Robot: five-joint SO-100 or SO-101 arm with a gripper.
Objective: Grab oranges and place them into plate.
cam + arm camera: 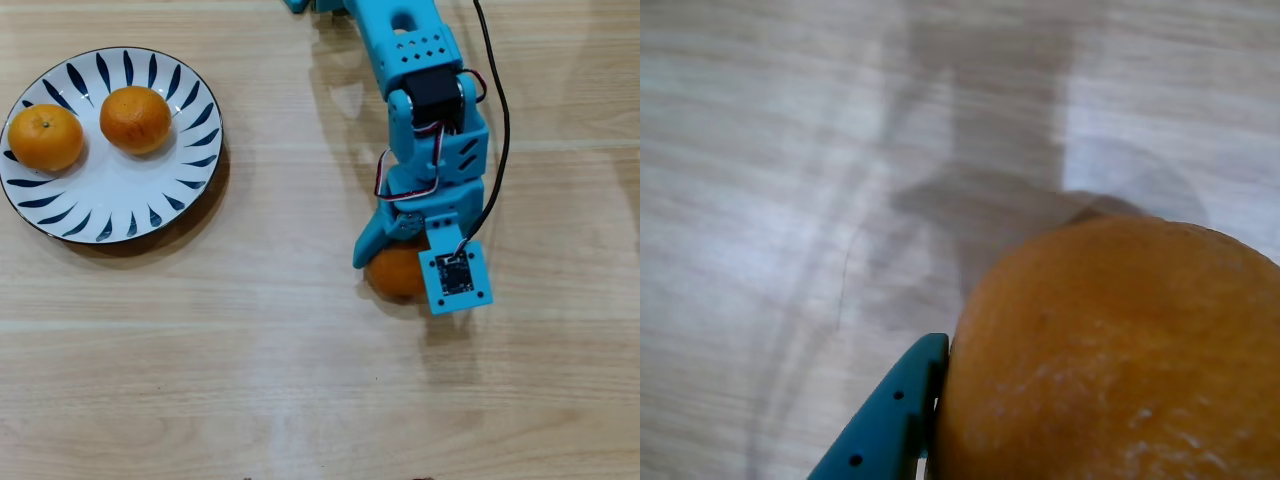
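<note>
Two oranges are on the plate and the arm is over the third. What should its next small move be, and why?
Probably lift the third orange straight up a little, if the grip is firm. In the wrist view one blue finger presses against its skin, but the other finger is out of frame, so closure is unconfirmed. The plate, to the left in the overhead view, has bare room beside its two oranges.

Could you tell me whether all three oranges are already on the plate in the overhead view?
No, only two oranges lie on the plate; the third orange is under the gripper.

blue arm [425, 90] outstretched, claw [400, 262] pointed down, fingertip [890, 420] against fruit
</note>
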